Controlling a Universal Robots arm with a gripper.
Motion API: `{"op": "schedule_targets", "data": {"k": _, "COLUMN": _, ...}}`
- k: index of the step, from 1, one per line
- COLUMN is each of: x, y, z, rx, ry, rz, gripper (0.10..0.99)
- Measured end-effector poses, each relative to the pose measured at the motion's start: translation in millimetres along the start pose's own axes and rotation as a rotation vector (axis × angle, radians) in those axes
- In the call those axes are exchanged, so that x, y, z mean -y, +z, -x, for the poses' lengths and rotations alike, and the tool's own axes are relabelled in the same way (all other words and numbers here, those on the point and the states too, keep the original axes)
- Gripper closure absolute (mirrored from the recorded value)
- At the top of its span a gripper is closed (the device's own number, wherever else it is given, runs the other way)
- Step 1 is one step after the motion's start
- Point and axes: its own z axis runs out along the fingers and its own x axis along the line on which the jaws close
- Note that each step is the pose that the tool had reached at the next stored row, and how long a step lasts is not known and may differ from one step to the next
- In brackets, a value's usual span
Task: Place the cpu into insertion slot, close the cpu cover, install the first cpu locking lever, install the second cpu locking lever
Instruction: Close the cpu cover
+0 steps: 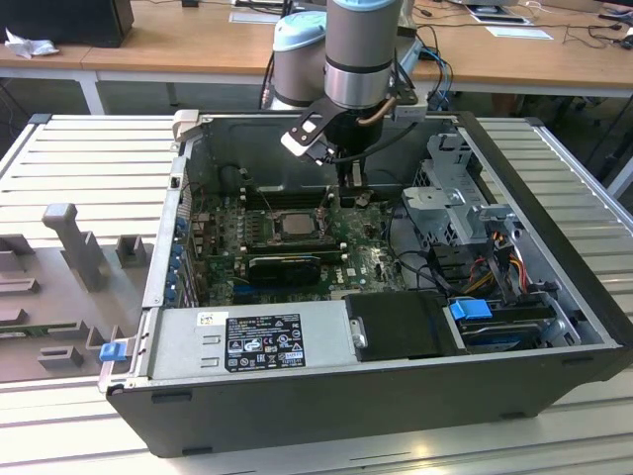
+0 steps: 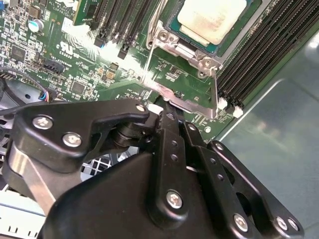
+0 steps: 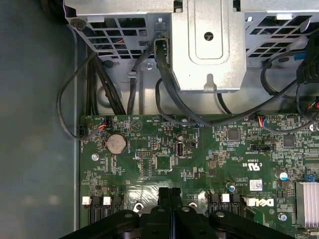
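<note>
Grey arm (image 1: pixel 361 45) bears a pale blue, perhaps plastic cap (image 1: pixel 297 30); gripper (image 3: pixel 169 193) black, screw-studded.

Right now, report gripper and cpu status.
Gripper shut, low beside the cpu cover. Cpu seated in insertion slot, cover down around it. Nothing seen blocking.

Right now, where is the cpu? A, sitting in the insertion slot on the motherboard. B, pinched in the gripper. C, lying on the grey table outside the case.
A: in the second wrist view the pale cpu lies flat in the insertion slot, with the gripper apart from it.
</note>
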Motion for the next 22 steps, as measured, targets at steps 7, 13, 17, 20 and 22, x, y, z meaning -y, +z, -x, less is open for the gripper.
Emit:
{"op": "schedule_targets", "data": {"k": 7, "x": 6.6, "y": -0.4, "z": 0.1, "rx": 0.0, "ry": 0.0, "rz": 0.0, "gripper": 0.98}}
{"op": "schedule_targets", "data": {"k": 13, "x": 18.1, "y": -1.2, "z": 0.3, "rx": -0.0001, "ry": 0.0, "rz": 0.0, "gripper": 0.98}}
{"op": "schedule_targets", "data": {"k": 17, "x": 21.3, "y": -1.4, "z": 0.3, "rx": -0.0001, "ry": 0.0, "rz": 0.0, "gripper": 0.98}}
{"op": "schedule_targets", "data": {"k": 20, "x": 24.9, "y": -1.7, "z": 0.4, "rx": 0.0, "ry": 0.0, "rz": 0.0, "gripper": 0.98}}
{"op": "schedule_targets", "data": {"k": 22, "x": 33.9, "y": -1.7, "z": 0.5, "rx": -0.0002, "ry": 0.0, "rz": 0.0, "gripper": 0.98}}
